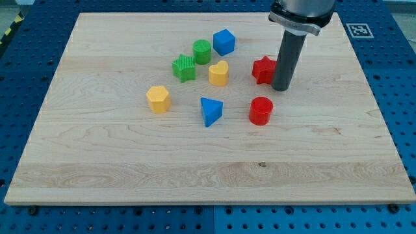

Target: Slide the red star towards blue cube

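My tip [281,88] rested on the wooden board [97,175] at the right-hand edge of the red star [262,69], touching it or very nearly so — the rod's dark shaft hid the star's right points, so I could not tell whether there was actual contact. The rod is a plain pusher and held nothing; it simply stood upright beside the star.

The red star lay in the upper right part of the cluster, with the blue cube [224,41] up and to the view's left of it, apart from it. Below the cube, to the view's left of the star, sat the yellow heart-like block [219,73]. Below the star and my tip, near but not touching, stood the red cylinder [260,110].

Further to the view's left were the green cylinder [202,51] and the green star-like block [184,67], just beside each other — then the blue triangular block [210,111] and the yellow hexagonal block [158,99] lower down.
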You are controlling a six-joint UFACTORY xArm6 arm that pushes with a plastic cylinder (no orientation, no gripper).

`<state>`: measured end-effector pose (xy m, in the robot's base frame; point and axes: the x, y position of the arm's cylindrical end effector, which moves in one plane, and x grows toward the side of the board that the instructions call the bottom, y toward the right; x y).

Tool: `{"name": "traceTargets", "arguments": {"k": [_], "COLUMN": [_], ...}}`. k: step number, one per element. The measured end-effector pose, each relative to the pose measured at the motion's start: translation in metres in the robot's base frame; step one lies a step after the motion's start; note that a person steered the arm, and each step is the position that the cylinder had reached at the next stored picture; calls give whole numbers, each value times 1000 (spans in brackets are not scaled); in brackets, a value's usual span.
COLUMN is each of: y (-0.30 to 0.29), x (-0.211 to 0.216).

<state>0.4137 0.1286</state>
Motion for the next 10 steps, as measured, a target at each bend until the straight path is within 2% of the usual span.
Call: {"name": "traceTargets", "arguments": {"k": [5,8,10], "y": [-17,-22,-22], "x": [-20,-2,-26]}}
